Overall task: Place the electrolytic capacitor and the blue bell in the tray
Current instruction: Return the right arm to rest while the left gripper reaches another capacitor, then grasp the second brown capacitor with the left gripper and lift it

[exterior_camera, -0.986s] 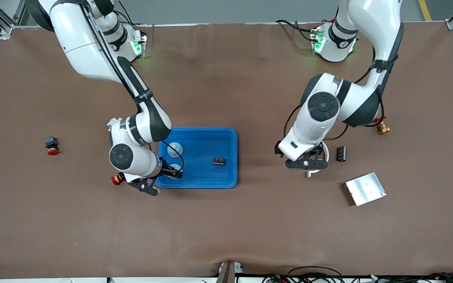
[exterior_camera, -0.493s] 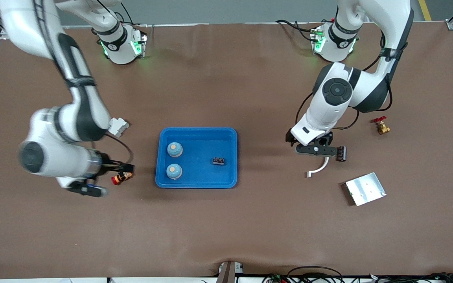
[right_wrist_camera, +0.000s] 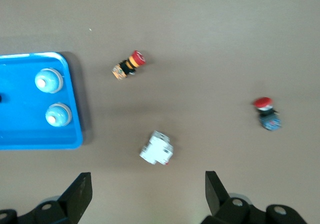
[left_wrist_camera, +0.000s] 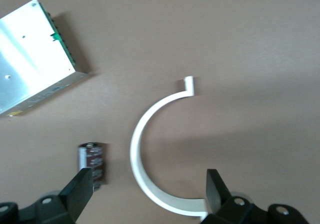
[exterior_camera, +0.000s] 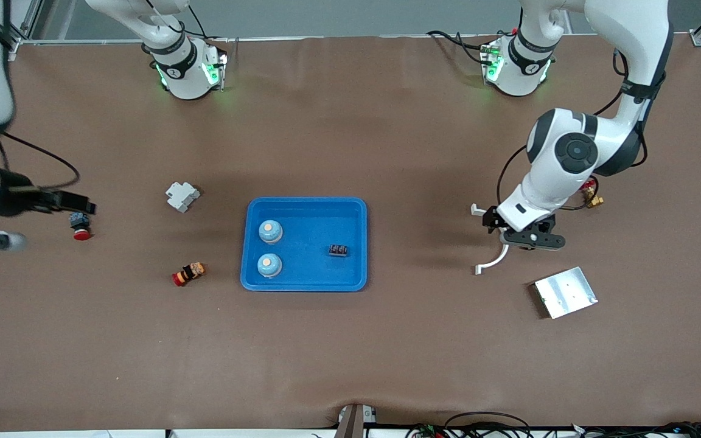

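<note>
Left hand (exterior_camera: 530, 238): hung over the desk (exterior_camera: 350, 353) toward the left arm's end, fingers (left_wrist_camera: 80, 190) spread with nothing between them, above the white curved bracket (exterior_camera: 491, 260) and the capacitor.
Right hand (exterior_camera: 73, 204): hung at the right arm's end of the desk, high above the black push button with a red cap (exterior_camera: 79, 224), fingers (right_wrist_camera: 79, 193) spread and empty.
Electrolytic capacitor (left_wrist_camera: 92, 160): a dark cylinder lying on the bare desk just beside the bracket; hidden under the left hand in the front view.
Tray (exterior_camera: 356, 243): blue, mid-desk, holding two blue bells, one (exterior_camera: 270, 230) farther from the front camera than the other (exterior_camera: 269, 264), plus a small black part (exterior_camera: 338, 250) toward the left arm's end of the tray.
Silver metal plate (exterior_camera: 565, 292): flat on the desk, nearer the front camera than the left hand.
Brass valve (exterior_camera: 591, 196): partly covered by the left arm.
White block (exterior_camera: 182, 196): on the desk near the tray, toward the right arm's end.
Red-and-yellow button (exterior_camera: 188, 274): lying on its side, nearer the front camera than the white block.
</note>
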